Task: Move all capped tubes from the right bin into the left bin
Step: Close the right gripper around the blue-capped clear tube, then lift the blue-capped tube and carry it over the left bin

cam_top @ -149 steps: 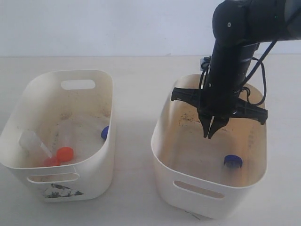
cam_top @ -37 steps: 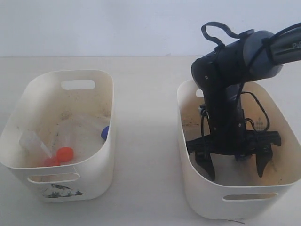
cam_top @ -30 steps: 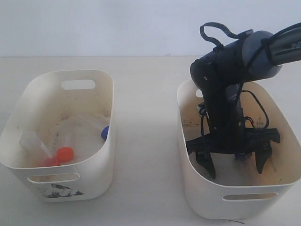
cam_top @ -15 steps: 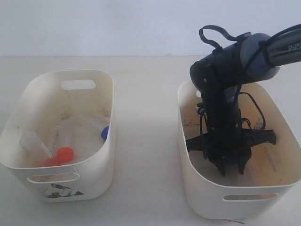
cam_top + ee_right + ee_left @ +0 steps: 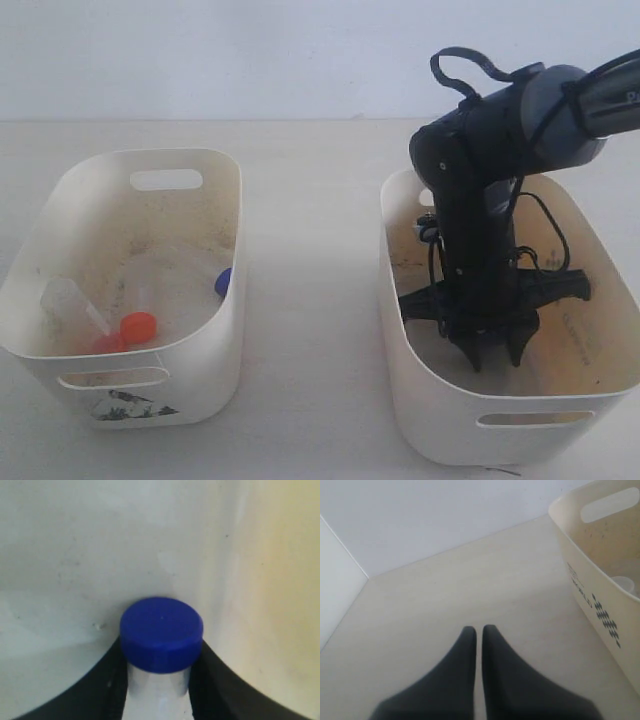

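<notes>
In the right wrist view my right gripper (image 5: pixel 161 644) is shut on a clear tube with a blue cap (image 5: pixel 161 632), its black fingers pressed on both sides just under the cap. The exterior view shows this gripper (image 5: pixel 495 356) deep inside the right bin (image 5: pixel 440 430), where the fingers hide the tube. The left bin (image 5: pixel 190 385), with a dark smudge on its front, holds two orange-capped tubes (image 5: pixel 138 326) and one blue-capped tube (image 5: pixel 222 282). My left gripper (image 5: pixel 479 630) is shut on nothing over bare table beside the left bin (image 5: pixel 600 605).
The two bins stand side by side on a pale table (image 5: pixel 310 300) with a strip of bare surface between them. A white wall runs behind. The right arm (image 5: pixel 480 190) and its cables fill much of the right bin's inside.
The right gripper's fingers, spread wide one second ago, have closed together on the blue-capped tube low in the right bin. The left bin and its tubes are unchanged.
</notes>
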`<state>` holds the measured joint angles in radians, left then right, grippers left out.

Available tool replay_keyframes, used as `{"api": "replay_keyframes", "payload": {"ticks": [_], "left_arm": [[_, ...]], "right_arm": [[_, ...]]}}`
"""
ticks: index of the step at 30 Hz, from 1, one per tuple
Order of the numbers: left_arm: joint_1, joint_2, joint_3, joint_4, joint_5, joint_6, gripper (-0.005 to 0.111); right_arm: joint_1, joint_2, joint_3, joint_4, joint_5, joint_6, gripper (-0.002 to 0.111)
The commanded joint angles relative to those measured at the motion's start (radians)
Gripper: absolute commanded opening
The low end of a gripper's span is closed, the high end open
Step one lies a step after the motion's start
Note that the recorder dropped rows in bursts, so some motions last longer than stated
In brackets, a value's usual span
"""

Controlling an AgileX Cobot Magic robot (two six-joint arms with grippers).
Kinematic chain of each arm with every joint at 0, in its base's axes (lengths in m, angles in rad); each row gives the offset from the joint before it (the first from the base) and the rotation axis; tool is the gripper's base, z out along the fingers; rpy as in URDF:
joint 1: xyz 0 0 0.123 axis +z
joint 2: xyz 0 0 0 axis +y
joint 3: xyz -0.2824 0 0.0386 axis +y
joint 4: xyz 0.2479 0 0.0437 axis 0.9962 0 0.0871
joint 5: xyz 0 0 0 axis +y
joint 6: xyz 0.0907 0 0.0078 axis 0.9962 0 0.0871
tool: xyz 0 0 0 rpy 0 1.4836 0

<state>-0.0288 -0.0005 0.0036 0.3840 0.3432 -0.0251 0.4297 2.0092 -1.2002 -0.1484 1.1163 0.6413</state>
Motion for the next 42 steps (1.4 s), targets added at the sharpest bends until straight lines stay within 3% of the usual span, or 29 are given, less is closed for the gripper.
{"api": "replay_keyframes", "payload": {"ticks": [1,15,20,26,29,38,40,42], "left_arm": [[-0.004,0.0,-0.004,-0.001,-0.002,-0.01,0.004],[-0.004,0.0,-0.004,-0.001,-0.002,-0.01,0.004],[-0.004,0.0,-0.004,-0.001,-0.002,-0.01,0.004],[-0.004,0.0,-0.004,-0.001,-0.002,-0.01,0.004],[-0.004,0.0,-0.004,-0.001,-0.002,-0.01,0.004],[-0.004,0.0,-0.004,-0.001,-0.002,-0.01,0.004],[-0.004,0.0,-0.004,-0.001,-0.002,-0.01,0.004],[-0.004,0.0,-0.004,-0.001,-0.002,-0.01,0.004]], "right_arm": [[-0.011,-0.072,0.013,0.027,-0.028,-0.028,0.0],[-0.011,-0.599,0.013,0.082,-0.053,-0.191,0.0],[-0.011,-0.741,0.013,0.329,-0.332,-0.445,0.0],[0.01,-0.693,0.013,0.961,-0.421,-1.098,0.0],[0.075,-0.627,0.013,1.119,-0.483,-1.307,0.0],[0.292,-0.397,0.008,1.16,-0.914,-1.463,0.0],[0.312,-0.352,-0.016,1.16,-0.955,-1.48,0.001],[0.323,-0.307,-0.051,1.16,-0.94,-1.49,0.009]]}}
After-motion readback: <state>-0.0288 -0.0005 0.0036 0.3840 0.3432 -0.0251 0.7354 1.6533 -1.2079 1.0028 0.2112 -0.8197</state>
